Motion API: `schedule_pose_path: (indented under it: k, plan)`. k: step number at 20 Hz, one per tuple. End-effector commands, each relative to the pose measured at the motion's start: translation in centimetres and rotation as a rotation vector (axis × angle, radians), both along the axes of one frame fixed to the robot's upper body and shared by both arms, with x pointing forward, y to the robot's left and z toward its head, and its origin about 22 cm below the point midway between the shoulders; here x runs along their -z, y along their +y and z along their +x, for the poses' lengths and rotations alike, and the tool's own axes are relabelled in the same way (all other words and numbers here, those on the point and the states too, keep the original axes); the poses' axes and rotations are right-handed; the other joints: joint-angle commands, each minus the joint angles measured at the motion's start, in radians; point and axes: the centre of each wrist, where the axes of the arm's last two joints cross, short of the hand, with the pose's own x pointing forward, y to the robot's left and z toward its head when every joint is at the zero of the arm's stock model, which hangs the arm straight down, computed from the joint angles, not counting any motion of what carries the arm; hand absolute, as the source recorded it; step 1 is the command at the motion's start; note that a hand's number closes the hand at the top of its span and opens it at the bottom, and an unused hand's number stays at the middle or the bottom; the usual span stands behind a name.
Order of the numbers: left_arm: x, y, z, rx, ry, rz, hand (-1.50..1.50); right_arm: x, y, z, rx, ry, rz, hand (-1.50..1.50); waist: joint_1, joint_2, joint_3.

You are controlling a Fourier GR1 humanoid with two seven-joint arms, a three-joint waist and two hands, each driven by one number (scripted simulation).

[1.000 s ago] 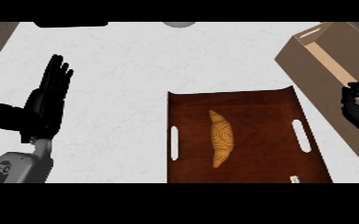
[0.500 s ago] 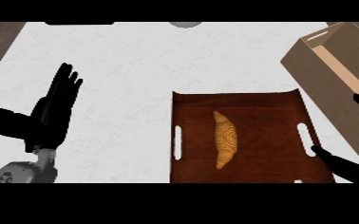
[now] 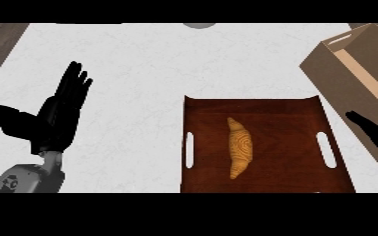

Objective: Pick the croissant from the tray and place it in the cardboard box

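1. Dark brown wood makes up the tray, which we see lying flat on the white marbled counter, right of centre, with a slot handle cut into its left and right sides.
2. The golden croissant lies in the tray, roughly at its middle, running front to back and curving slightly, with one tip toward the far rim and the other toward the near rim. Nothing is touching it.
3. The cardboard box stands at the upper right, just beyond the tray's far right corner. It is open at the top and partly cut off by the view's edge.
4. The left hand rests well to the left of the tray, above its grey forearm. Its fingers are straight, pointing up and held together, and it holds nothing.
5. Only a small black part of the right hand shows at the right edge, just beside the tray's right rim and in front of the box's side wall. We cannot tell whether it is open or closed.
6. A small grey rounded shape sits at the counter's far edge.
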Motion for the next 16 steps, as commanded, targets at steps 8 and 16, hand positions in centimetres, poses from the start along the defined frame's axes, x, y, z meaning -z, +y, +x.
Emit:
schedule_pose_path:
  k: [8,16]
  plan:
    - [-0.1,1.3,0.1,0.003,0.000,0.017,0.00,-2.9,8.6,1.6,-0.063,0.088,0.058,-1.50,0.010,0.001,0.003]
    - [0.2,-0.6,-0.9,0.014,0.009,-0.010,0.00,2.3,9.9,5.0,0.025,0.165,0.034,-1.50,0.004,0.000,0.005]
